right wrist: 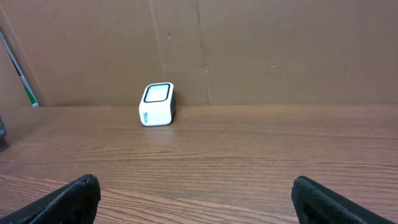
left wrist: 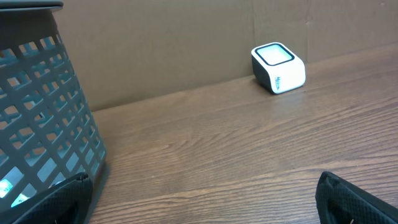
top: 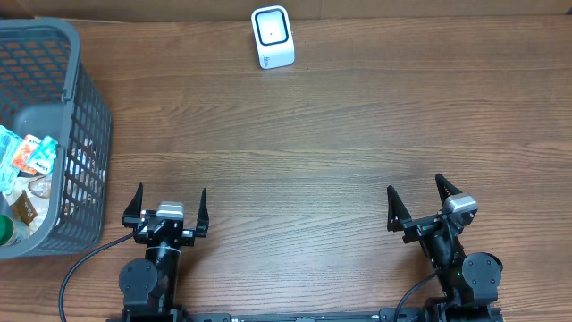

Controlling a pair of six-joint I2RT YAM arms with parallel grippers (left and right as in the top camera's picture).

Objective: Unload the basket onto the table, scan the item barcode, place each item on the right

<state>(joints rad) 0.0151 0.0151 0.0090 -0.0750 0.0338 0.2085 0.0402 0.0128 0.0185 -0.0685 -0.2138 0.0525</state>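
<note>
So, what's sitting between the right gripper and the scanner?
Nothing. The table is bare wood from the open right gripper to the scanner, as the overhead and right wrist views both show.

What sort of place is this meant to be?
Likely a mock shop checkout on a test bench: a small white box-shaped barcode scanner on a brown wood-grain table, and a grey plastic mesh basket holding colourful packaged goods.

The scanner [top: 273, 37] sits far back; the basket [top: 85, 116] stands left.
</note>
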